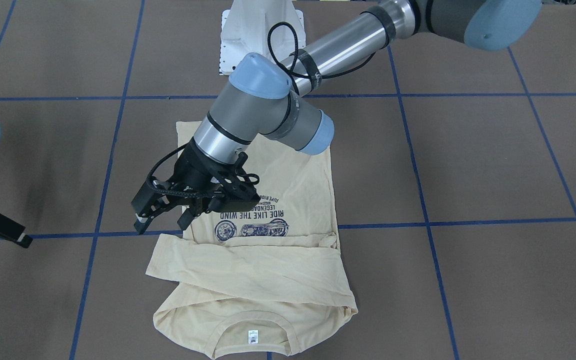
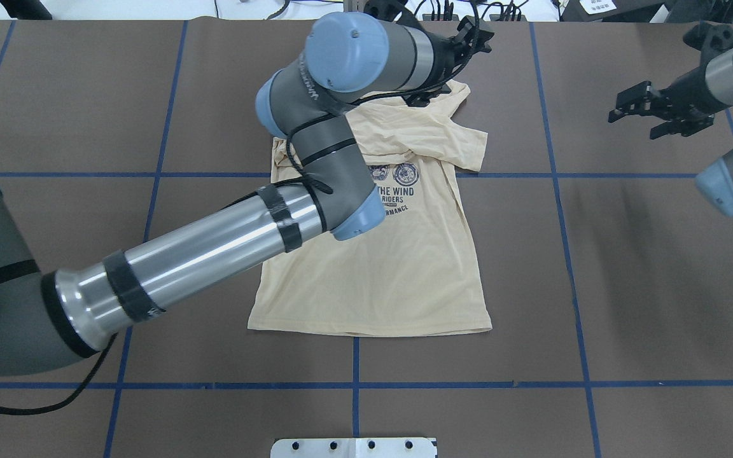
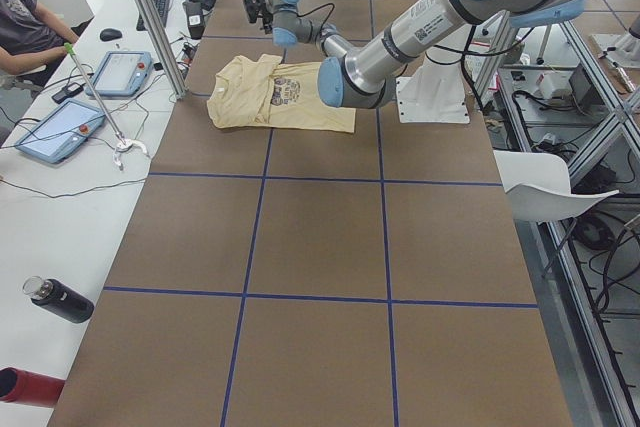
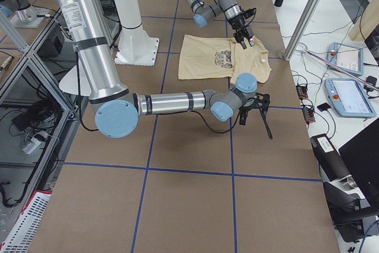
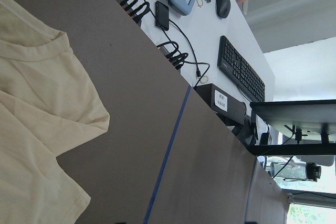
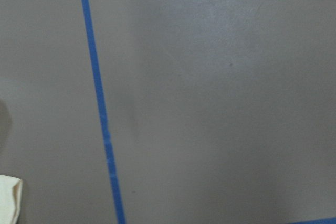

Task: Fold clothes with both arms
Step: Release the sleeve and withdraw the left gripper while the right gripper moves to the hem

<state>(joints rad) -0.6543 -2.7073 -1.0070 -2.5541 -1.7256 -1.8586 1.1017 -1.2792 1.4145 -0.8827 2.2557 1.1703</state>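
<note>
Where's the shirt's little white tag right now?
Front-facing view: the tag lies bottom centre, inside the T-shirt collar, far from the white pedestal.

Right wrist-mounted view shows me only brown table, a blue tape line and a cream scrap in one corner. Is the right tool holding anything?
Observer: No. The right tool is open and empty over bare table, apart from the T-shirt.
Reviewer: And the left one?
Observer: The left tool is open over the shirt's edge on the robot's right, beside the print, and it grips nothing.
Reviewer: Any folding done?
Observer: Yes, a sleeve lies folded across the chest between print and collar.
</note>
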